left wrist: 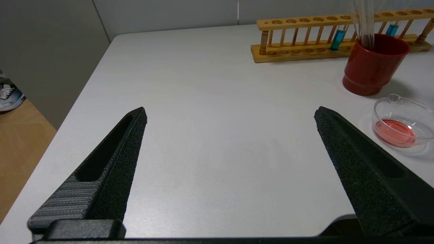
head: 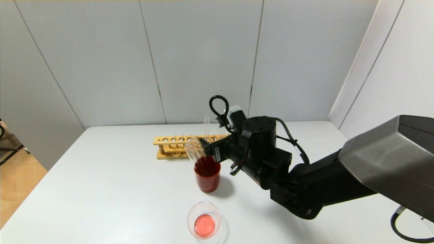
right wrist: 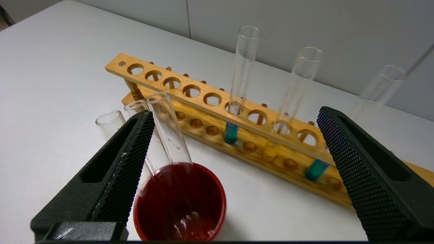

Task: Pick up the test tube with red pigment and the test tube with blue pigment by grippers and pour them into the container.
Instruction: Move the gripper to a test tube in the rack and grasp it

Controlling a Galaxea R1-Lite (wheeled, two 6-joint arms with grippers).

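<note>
pincer on the right arm (right wrist: 234, 118) is spread wide with nothing in it, hanging just above the dark-red cup (right wrist: 179, 203), where a few empty clear tubes (right wrist: 169, 135) lean out over the rim. the left gripper (left wrist: 230, 115) is also released and sits idle over bare table off to the robot's left

the container (head: 204, 222) is near the front edge with a puddle of red already in it, so i'd guess the red pour is done and the test tube with red pigment is one of the empties in the cup, can't tell which. that leaves the test tube with blue pigment (right wrist: 231, 132), upright in the wooden rack (right wrist: 190, 98) just behind the cup. fair warning, there's a second teal-ish tube (right wrist: 315, 169) further along the rack past a yellow one (right wrist: 271, 150). it looks greener to me but honestly it's a close call

how i'd do it: lift clear of the leaning empties first so the fingers don't clip them, come at the blue tube from the front, and close on the bare glass above the rack's top rail. pull straight up so the tube doesn't bind in its hole, keep it upright on the way to the container, and tip slowly at the rim
</note>
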